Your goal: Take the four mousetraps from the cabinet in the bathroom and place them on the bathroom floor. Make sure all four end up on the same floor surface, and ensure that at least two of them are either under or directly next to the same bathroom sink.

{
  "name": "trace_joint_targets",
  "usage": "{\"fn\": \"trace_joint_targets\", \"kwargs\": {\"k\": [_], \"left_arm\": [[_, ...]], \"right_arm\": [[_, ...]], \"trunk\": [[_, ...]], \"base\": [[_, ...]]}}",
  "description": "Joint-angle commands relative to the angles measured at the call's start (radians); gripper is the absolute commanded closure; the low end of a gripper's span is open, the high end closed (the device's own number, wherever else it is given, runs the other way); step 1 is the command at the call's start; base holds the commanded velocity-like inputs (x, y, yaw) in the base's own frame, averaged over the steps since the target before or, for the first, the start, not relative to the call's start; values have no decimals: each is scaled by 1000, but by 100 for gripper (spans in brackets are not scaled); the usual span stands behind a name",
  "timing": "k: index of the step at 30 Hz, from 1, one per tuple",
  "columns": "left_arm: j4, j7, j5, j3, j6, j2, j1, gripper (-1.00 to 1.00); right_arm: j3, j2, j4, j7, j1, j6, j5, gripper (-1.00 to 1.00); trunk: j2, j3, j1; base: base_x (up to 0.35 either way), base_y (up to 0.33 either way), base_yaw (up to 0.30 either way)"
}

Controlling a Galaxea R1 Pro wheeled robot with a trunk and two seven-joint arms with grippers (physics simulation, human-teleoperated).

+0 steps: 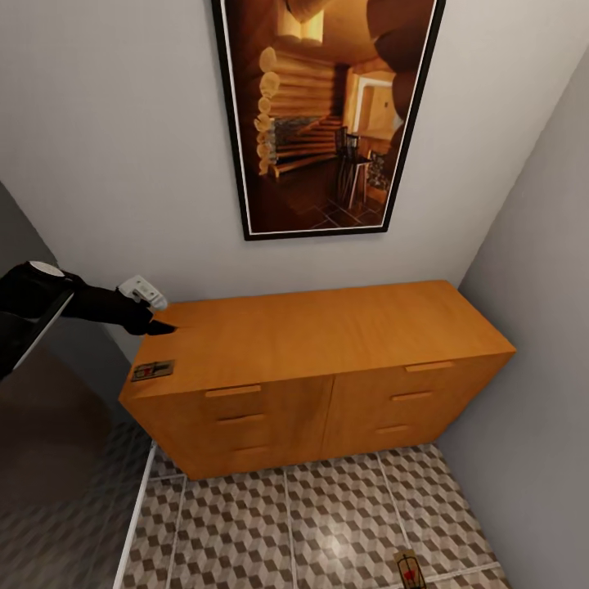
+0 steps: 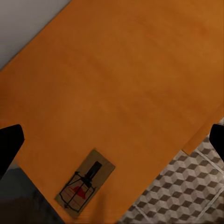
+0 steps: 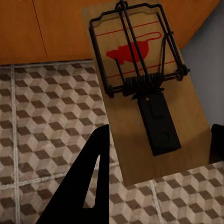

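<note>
The orange-brown cabinet point(image 1: 327, 335) stands against the wall, its drawers shut. One mousetrap point(image 1: 153, 370) point(image 2: 84, 184) lies flat on the cabinet top at the front left corner. My left gripper point(image 1: 159, 327) point(image 2: 112, 142) hovers over the top just behind that trap, open, its fingers point(image 2: 9, 144) spread wide. A second mousetrap point(image 3: 140, 88) point(image 1: 407, 570) hangs above the cube-patterned bathroom floor point(image 1: 245, 523) point(image 3: 42, 116) in front of the cabinet's right half, with my right gripper point(image 3: 161, 133) shut on its long edges. The bathroom sink is out of view.
A large framed picture point(image 1: 327, 114) hangs above the cabinet. A grey side wall point(image 1: 540, 245) runs close along the cabinet's right end. A dark glossy panel point(image 1: 57, 458) stands at the left, with a white strip point(image 1: 135, 523) at its foot.
</note>
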Motion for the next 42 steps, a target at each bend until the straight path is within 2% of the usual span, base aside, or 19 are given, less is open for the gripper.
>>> {"fn": "trace_joint_targets", "kwargs": {"k": [1, 9, 29, 34, 42], "left_arm": [[-1, -6, -4, -2, 6, 5, -2, -100], [-1, -41, -4, -6, 4, 44, -2, -100], [2, -56, -4, -23, -9, 98, -2, -100], [2, -56, -4, -28, -10, 109, -2, -100], [4, -56, -4, -32, -10, 112, 0, -100]], "right_arm": [[7, 0, 1, -9, -1, -1, 2, 100], [7, 0, 1, -9, -1, -1, 2, 100], [8, 0, 1, -8, 0, -1, 1, 100], [8, 0, 1, -8, -1, -1, 1, 100], [8, 0, 1, -8, 0, -1, 1, 100]], "trunk": [[-2, -2, 1], [-2, -2, 1], [-2, -9, 1], [-2, -16, 1], [-2, -28, 1]], "base": [[4, 0, 0], [1, 0, 0], [0, 0, 0], [0, 0, 0], [0, 0, 0]]}}
